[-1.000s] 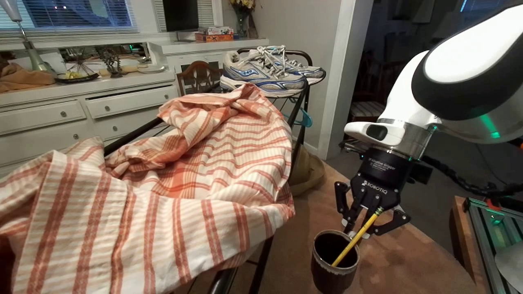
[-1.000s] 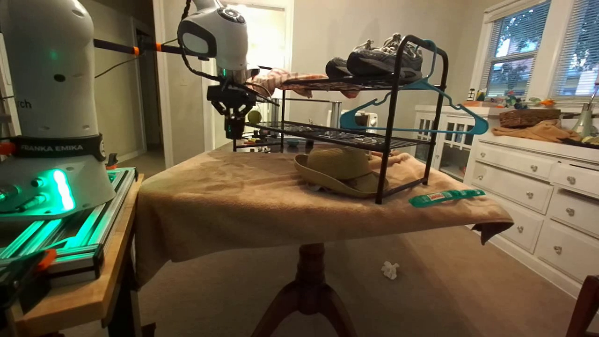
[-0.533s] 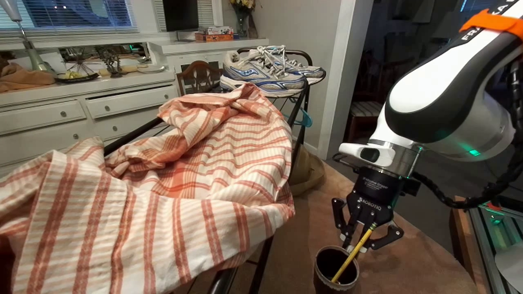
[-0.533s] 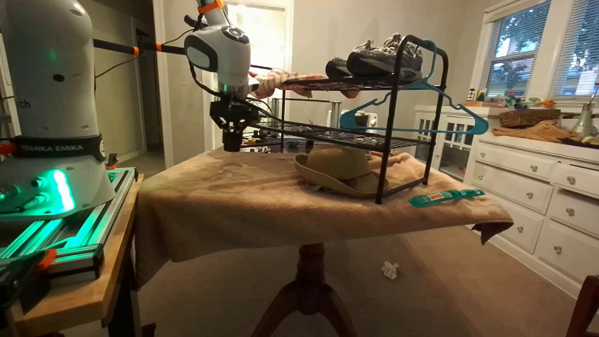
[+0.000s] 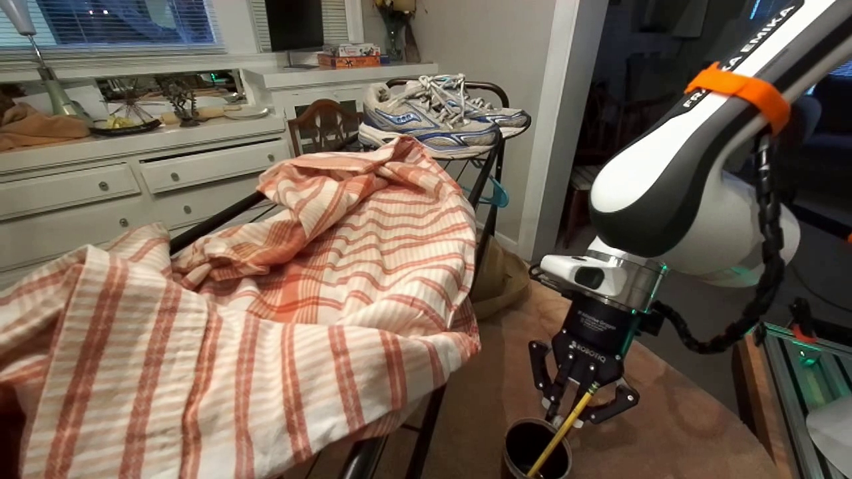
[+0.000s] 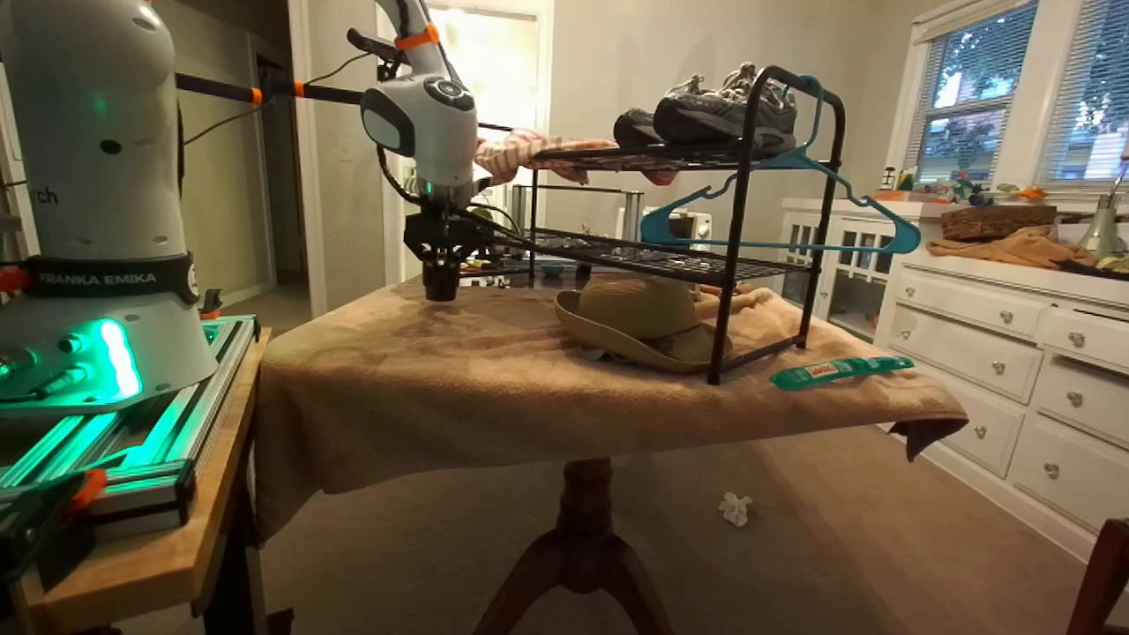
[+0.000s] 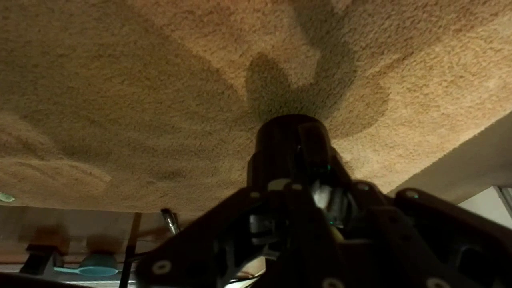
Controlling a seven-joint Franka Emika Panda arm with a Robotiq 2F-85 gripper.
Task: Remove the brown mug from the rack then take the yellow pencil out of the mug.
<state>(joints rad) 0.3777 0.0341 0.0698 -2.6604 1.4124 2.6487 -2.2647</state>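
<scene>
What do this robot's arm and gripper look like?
The arm has rounded white shells with black panels, an orange strap and a ribbed black cable. Its base has a black band lettered FRANKA EMIKA and a green light. The gripper is black, with jointed fingers and white ROBOTIQ lettering.

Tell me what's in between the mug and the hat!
A stretch of brown cloth shows between the mug and the hat; you can see that in an exterior view.

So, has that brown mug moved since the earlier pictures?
Yes, downward. In an exterior view, the brown mug showed wholly higher than the top of the hat a second ago; now its base shows lower than that top.
</scene>
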